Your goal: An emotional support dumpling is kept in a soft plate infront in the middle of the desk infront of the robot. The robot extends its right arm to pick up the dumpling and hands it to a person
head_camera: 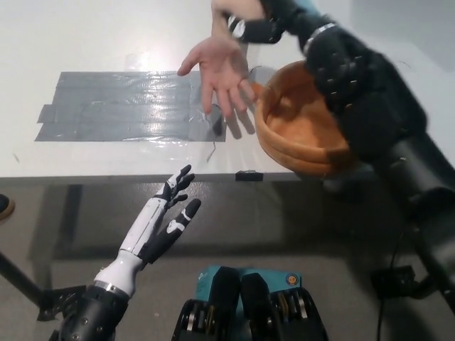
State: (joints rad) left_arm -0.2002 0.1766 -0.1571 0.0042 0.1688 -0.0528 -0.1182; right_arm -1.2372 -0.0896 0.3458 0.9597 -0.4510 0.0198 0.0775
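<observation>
Soft plate (295,138) on white desk (85,35), grey tape (121,106)

Bright overhead light, glare on grey tape (128,106), motion-blurred black right arm (362,92).

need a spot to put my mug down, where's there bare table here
Bare white table lies behind the grey tape patch and on a strip along the front edge. Crowded on the right: a person's open hand, the orange soft plate and the black right arm above.
</observation>
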